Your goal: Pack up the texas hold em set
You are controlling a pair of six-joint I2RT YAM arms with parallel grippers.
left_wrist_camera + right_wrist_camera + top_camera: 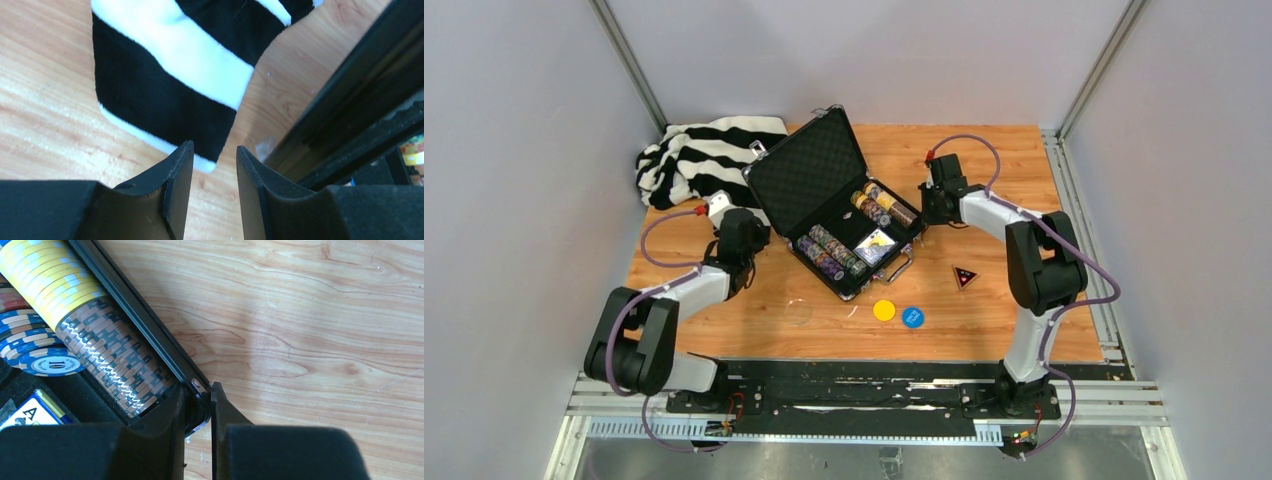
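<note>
One risk: right gripper (pixel 199 390) clamped on case (pixel 809 175) rim, left gripper (pixel 214 150) slightly open, empty; tug too hard, case skids, chip rows (pixel 829 252) spill.

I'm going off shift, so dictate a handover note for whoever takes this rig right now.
Left gripper open, empty, between cloth and case.
Right gripper shut on the case's right rim.
Done: chips and card box sit in the open case.
To do: yellow disc, blue disc, clear disc and triangle lie on the table outside the case; load them, then close and latch the lid.
</note>
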